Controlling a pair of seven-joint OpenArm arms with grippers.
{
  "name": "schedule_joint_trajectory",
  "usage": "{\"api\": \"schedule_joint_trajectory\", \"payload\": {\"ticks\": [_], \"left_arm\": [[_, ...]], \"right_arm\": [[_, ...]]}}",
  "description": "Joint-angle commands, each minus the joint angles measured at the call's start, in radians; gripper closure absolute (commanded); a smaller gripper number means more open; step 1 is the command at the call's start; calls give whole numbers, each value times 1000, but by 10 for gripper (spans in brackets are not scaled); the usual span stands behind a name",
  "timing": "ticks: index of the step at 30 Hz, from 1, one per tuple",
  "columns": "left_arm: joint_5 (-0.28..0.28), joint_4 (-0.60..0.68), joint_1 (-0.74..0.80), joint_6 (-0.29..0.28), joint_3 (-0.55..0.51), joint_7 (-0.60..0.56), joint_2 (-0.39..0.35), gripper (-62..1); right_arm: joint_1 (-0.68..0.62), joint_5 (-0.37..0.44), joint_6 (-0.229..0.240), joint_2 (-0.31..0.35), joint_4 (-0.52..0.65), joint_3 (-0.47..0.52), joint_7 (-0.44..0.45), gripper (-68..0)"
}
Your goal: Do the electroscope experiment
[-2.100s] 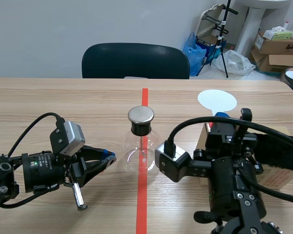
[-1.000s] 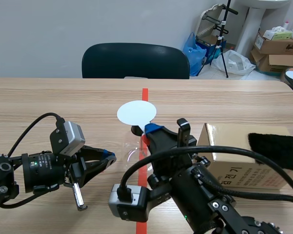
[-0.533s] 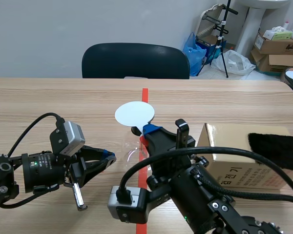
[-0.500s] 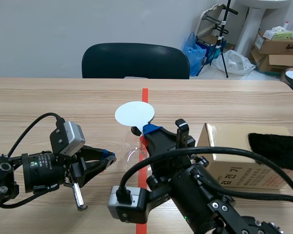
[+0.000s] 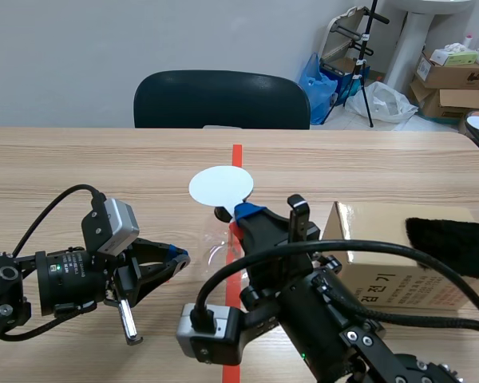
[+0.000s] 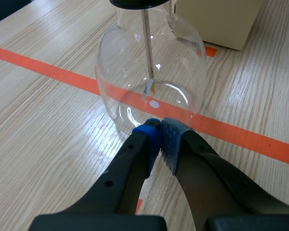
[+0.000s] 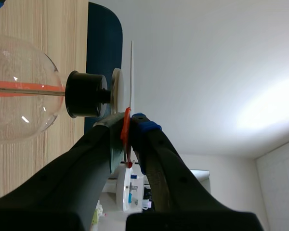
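Setup: the glass flask (image 6: 149, 72) stands on the orange-red tape line (image 6: 48, 72) near the middle of the table (image 5: 104, 159). A black stopper (image 7: 84, 94) plugs its neck, and a metal cap (image 7: 116, 91) sits on top of that. A thin rod (image 6: 146, 43) runs down from the stopper into the bulb and carries small foil leaves (image 6: 149, 87) at its lower end. I cannot tell whether the leaves are spread.

My left claw (image 6: 160, 126) lies low on the table on the left-edge side of the flask. Its fingers are pressed together on nothing, and their tips sit at the foot of the bulb's wall. I cannot make out whether they touch the glass.

My right claw (image 7: 130, 122) comes in from the near edge, just to the right of the tape line. It is pinching the white disc (image 5: 221, 186) by its red handle (image 7: 125, 132). The disc is held flat just above the metal cap. The right wrist view seems to show a narrow gap between them, but I cannot rule out contact.

Other items: a cardboard box (image 5: 367, 231) stands toward the table's right edge, with a black cloth (image 5: 451, 243) on top of it. A dark chair (image 5: 221, 100) stands beyond the far edge.
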Motion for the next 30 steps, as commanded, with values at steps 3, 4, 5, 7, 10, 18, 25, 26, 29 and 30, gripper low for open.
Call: {"api": "schedule_joint_trajectory", "payload": {"ticks": [3,4,5,7,10,18,25,26,29,30], "left_arm": [[-13,23,-3,-2,-12,-13,2,-31],[-13,23,-3,-2,-12,-13,2,-32],[-13,23,-3,-2,-12,-13,2,-31],[-13,23,-3,-2,-12,-13,2,-32],[-13,23,-3,-2,-12,-13,2,-32],[-13,23,-3,-2,-12,-13,2,-32],[-13,23,-3,-2,-12,-14,2,-32],[-13,23,-3,-2,-12,-14,2,-32],[-13,23,-3,-2,-12,-14,2,-32],[-13,23,-3,-2,-12,-14,2,-32]], "right_arm": [[15,-1,-11,10,13,4,-24,-10],[15,-1,-11,10,13,4,-33,-10],[15,-1,-11,10,13,4,-42,-10],[15,-1,-11,10,13,4,-71,-10],[15,-1,-11,10,13,4,-124,-10],[15,-1,-11,11,13,4,-316,-10],[14,-1,-11,11,13,4,-468,-10],[14,-1,-11,11,13,4,-488,-10],[14,-1,-11,11,13,4,-534,-10],[14,-1,-11,11,13,4,-544,-10]]}}
